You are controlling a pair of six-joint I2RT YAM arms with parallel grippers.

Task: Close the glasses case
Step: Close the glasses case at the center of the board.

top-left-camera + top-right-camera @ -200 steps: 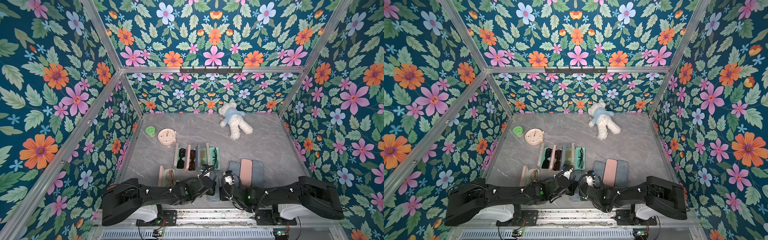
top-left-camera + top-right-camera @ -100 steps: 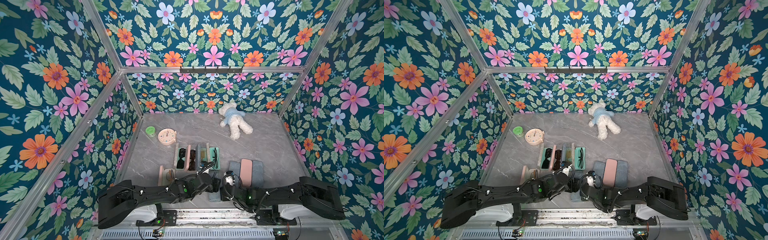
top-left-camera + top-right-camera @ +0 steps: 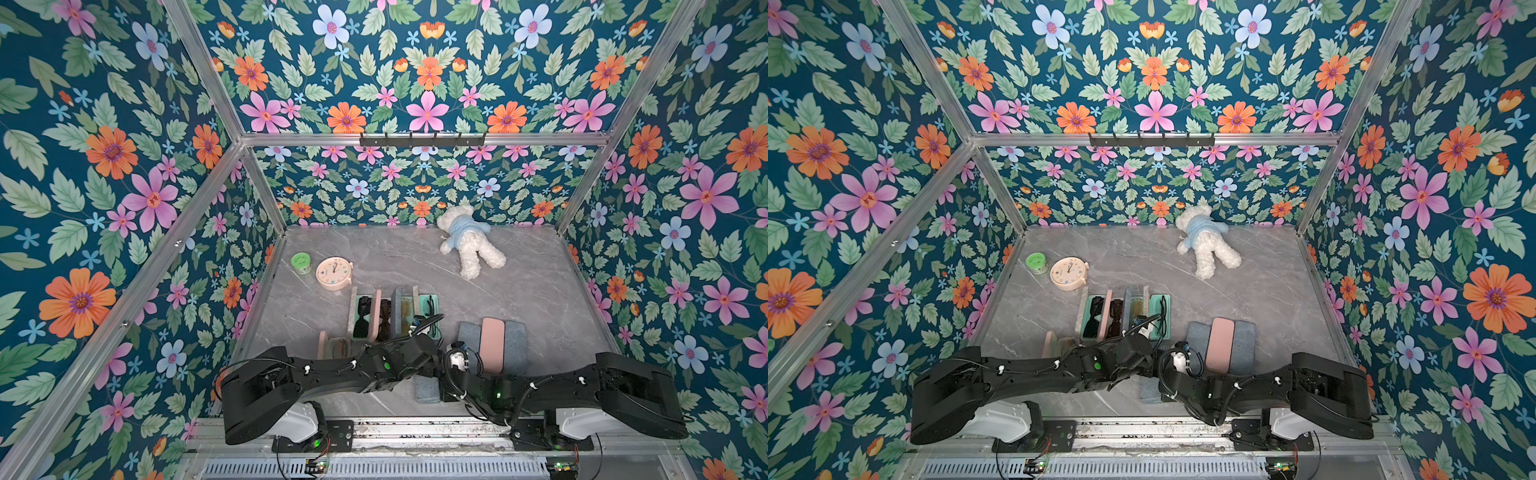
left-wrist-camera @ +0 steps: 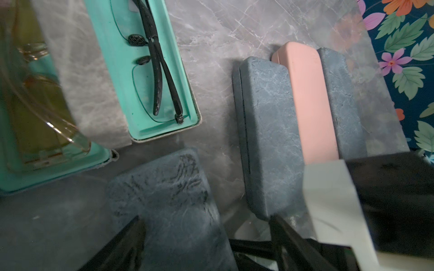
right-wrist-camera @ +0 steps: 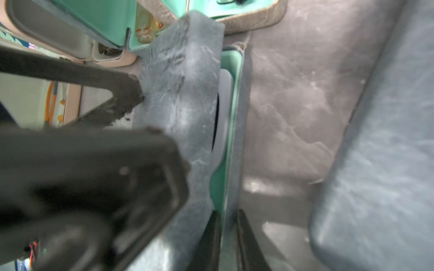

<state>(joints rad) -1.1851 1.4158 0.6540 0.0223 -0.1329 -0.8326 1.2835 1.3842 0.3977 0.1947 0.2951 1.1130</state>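
The blue-grey glasses case [image 3: 427, 390] lies near the table's front edge between my two arms, also seen in a top view [image 3: 1148, 391]. Its lid [image 4: 169, 201] leans low over the teal-lined base [image 5: 231, 131], leaving a narrow gap along one side. My left gripper [image 4: 205, 218] is open, its fingers straddling the lid, and one fingertip [image 5: 122, 98] touches the lid's outer face. My right gripper [image 5: 227, 212] is shut on the base's side wall. Both top views hide the jaws under the wrists.
A row of open cases [image 3: 395, 311] holding glasses lies just behind, with another open pink case [image 3: 332, 349] at front left. Three closed cases [image 3: 492, 349] lie to the right. A pink clock [image 3: 334, 272], green jar [image 3: 301, 262] and teddy bear [image 3: 469, 241] sit farther back.
My left gripper has gone from shut to open, and its arm has shifted a little toward the right. The right arm has stayed where it was.
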